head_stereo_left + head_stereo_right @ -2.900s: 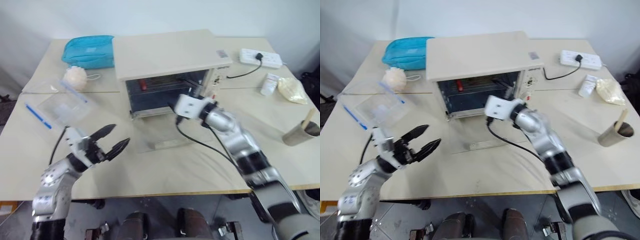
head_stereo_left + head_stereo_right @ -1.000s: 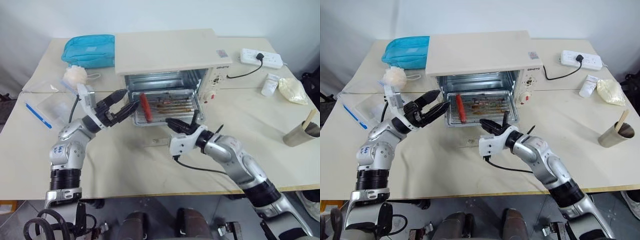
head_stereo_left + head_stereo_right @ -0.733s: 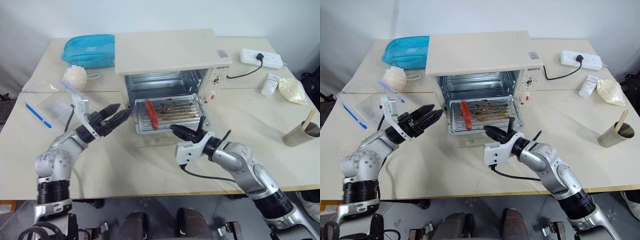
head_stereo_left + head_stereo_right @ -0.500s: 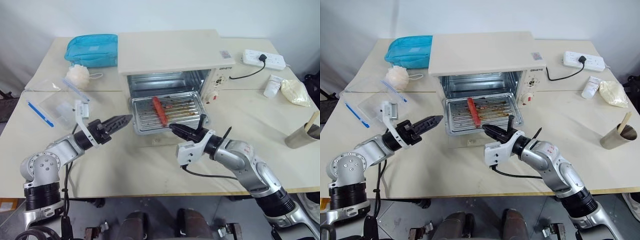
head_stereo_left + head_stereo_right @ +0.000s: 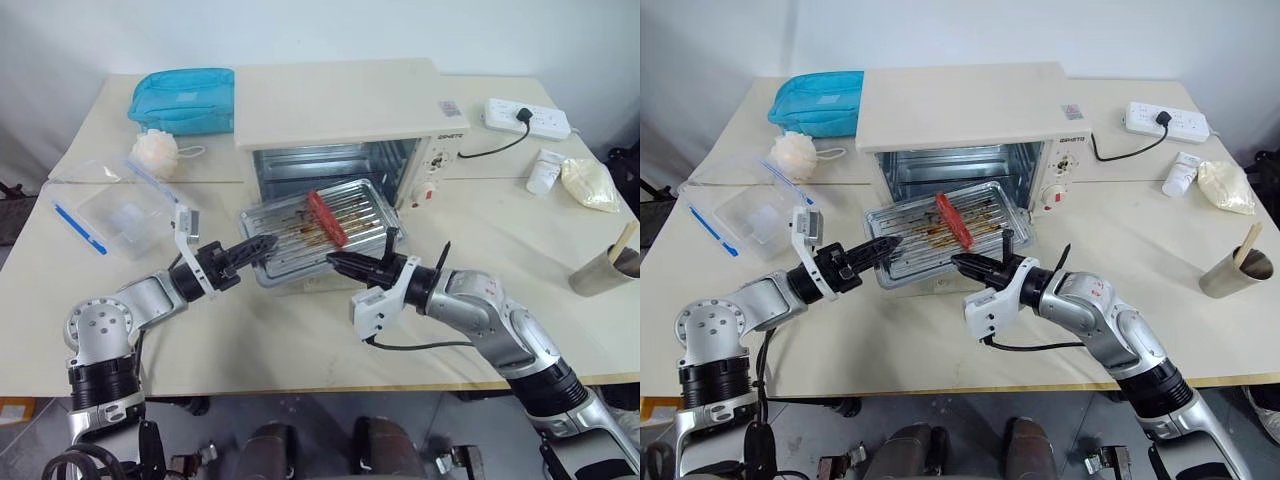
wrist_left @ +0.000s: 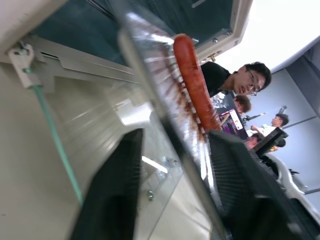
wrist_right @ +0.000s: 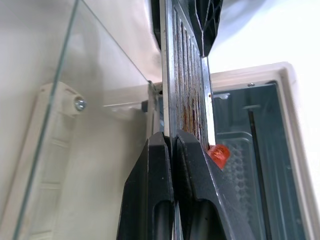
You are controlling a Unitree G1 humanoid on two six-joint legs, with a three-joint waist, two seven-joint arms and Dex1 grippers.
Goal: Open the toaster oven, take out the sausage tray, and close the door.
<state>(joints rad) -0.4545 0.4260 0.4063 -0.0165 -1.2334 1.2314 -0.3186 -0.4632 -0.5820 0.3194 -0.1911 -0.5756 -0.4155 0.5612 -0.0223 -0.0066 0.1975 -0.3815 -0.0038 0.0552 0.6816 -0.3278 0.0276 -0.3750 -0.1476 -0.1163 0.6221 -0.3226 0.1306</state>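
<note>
With the door (image 5: 330,280) down and the toaster oven (image 5: 340,125) open, the tray (image 5: 310,230) hangs clear between both sets of fingers, right fingers (image 5: 965,264) clenched on its front rim, left fingers (image 5: 888,243) straddling its side edge, leaving set-down and door closing.

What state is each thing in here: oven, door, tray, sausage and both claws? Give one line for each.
toaster oven: open, cavity empty.
door: folded down flat.
sausage tray: out of the oven, held tilted.
sausage: lying on the tray.
left claw: at the tray's edge.
right claw: shut on the tray's rim.
</note>
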